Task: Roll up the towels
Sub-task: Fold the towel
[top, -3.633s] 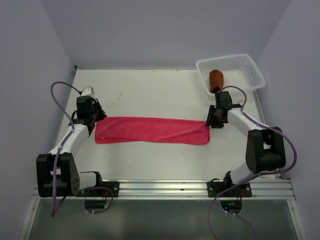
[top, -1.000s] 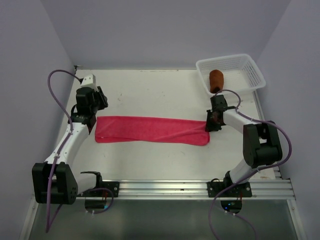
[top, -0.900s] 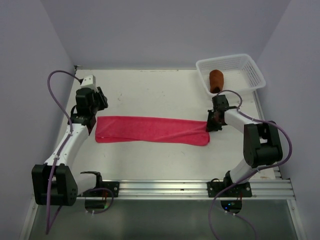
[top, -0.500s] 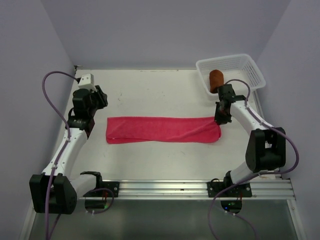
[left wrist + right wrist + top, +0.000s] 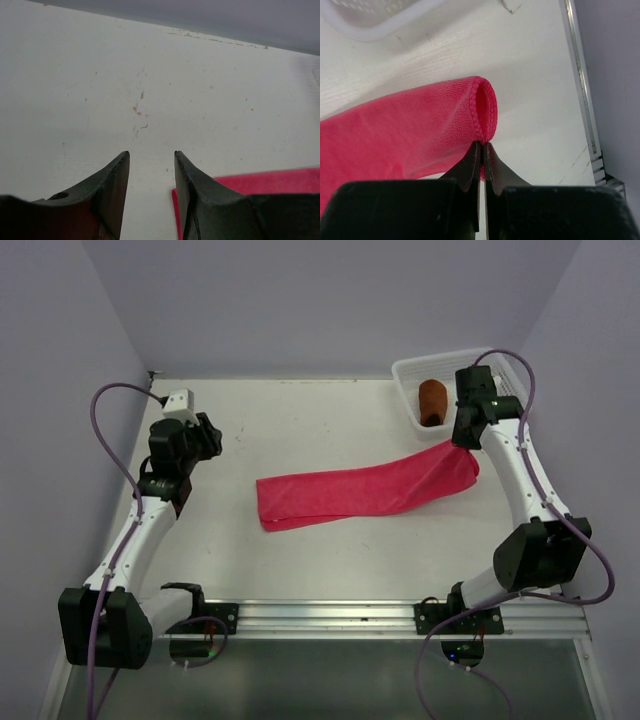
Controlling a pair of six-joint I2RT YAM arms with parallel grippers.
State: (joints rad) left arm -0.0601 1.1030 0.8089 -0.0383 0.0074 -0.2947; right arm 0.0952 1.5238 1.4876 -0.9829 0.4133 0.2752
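Basket [image 5: 408,390], upper right, half behind right arm [image 5: 510,455]; right claw [image 5: 482,146] pinches pink towel [image 5: 365,490]; left claw [image 5: 151,156] spread; scuffed white table [image 5: 300,425].

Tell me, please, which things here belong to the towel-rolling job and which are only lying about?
Part of the job: pink towel, its right end pinched by the right gripper; rust-brown towel, rolled, inside the white mesh basket; left gripper, open and empty.
Just there: white mesh basket; table.
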